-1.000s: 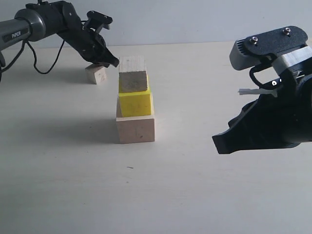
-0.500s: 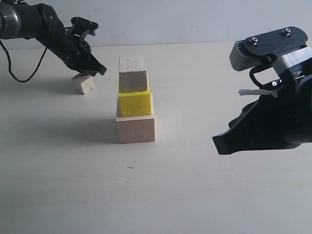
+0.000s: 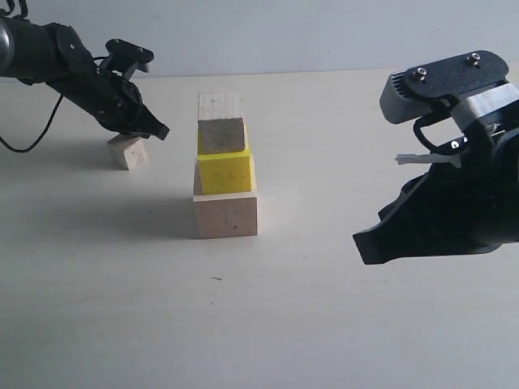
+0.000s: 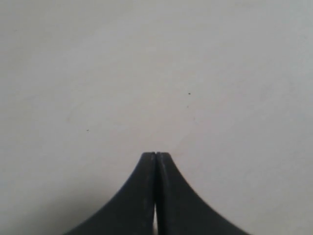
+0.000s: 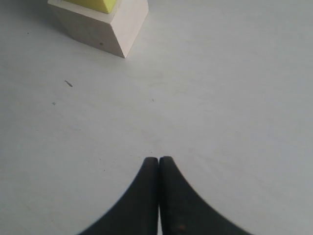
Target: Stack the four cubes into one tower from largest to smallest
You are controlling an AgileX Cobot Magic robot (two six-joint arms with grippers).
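A three-cube stack stands mid-table: the large pale wood cube [image 3: 225, 214] at the bottom, the yellow cube [image 3: 225, 170] on it, and a smaller wood cube [image 3: 221, 123] on top. The smallest wood cube [image 3: 128, 151] lies on the table to the left, right under my left arm. My left gripper [image 3: 160, 130] is shut and empty, its tip just right of that cube; the left wrist view shows the gripper [image 4: 156, 154] over bare table. My right gripper [image 3: 366, 244] is shut and empty, right of the stack; the right wrist view shows the gripper [image 5: 159, 159], the large cube [image 5: 100, 27] and the yellow cube [image 5: 95, 4].
The pale table [image 3: 324, 324] runs to a light wall at the back. A black cable [image 3: 32, 142] trails from the left arm over the table's far left.
My left arm has swung left and toward the front, away from the stack. The smallest cube has shifted left and forward beneath it. The right arm and the stack stay put.
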